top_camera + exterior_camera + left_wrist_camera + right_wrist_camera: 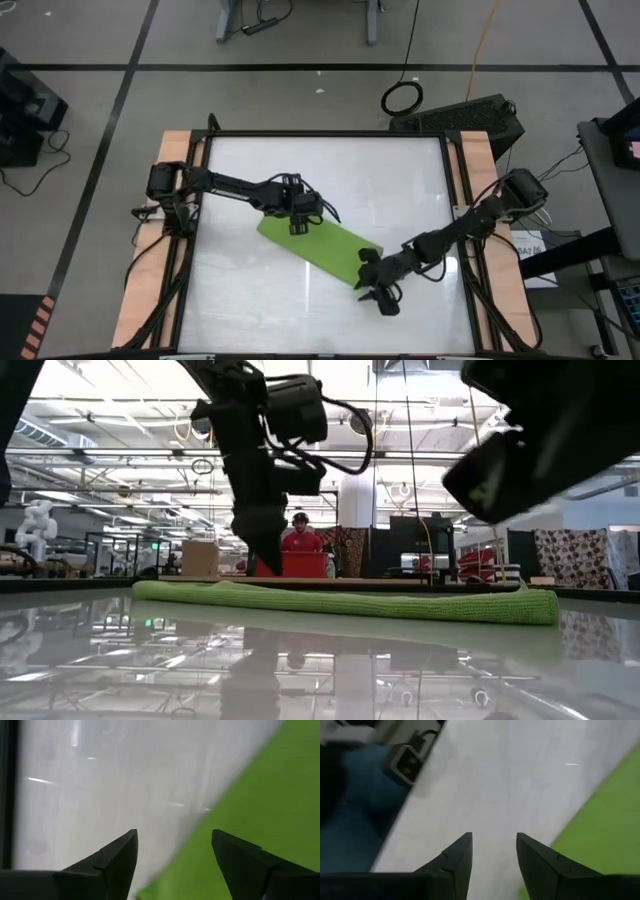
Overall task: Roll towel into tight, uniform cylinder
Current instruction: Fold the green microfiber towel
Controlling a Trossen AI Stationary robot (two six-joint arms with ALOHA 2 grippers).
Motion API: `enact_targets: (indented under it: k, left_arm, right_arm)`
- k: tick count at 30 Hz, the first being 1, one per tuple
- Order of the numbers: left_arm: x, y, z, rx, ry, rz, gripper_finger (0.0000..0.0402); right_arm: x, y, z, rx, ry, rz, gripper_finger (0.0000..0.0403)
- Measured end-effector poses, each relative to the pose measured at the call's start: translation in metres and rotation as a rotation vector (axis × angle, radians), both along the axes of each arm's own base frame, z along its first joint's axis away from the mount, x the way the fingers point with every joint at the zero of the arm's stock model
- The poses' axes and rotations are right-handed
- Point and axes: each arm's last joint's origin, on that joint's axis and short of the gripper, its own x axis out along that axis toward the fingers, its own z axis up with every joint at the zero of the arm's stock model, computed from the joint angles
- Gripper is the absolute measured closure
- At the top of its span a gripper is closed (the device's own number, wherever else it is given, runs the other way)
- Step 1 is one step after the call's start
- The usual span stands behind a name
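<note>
Left gripper (297,227) jaws wide, nothing between them, hanging over the towel's (320,249) upper-left end; the towel edge runs under the gap, green beneath one finger (240,865), bare worktop (330,170) beneath the other. Right gripper (380,297) jaws partly apart, empty, just off the towel's opposite end; white worktop under the gap, green beside one finger (540,865). Towel lies flat as a long strip, diagonal across the worktop's middle, between both grippers. Person in red (298,535) in the room behind.
</note>
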Motion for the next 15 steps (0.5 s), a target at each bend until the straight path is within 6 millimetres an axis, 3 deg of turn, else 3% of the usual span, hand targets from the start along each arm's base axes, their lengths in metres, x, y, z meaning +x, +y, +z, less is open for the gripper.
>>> enact_targets:
  k: [6,15]
  left_arm:
    - [-0.011,-0.032,0.004,-0.247,0.056,-0.011,0.0141]
    - [-0.027,-0.077,-0.001,-0.23,0.13,0.006,0.0141]
  right_arm:
    - [0.006,-0.013,0.003,-0.233,-0.001,-0.038,0.0259]
    - [0.017,-0.049,-0.001,-0.312,0.032,-0.089,0.0259]
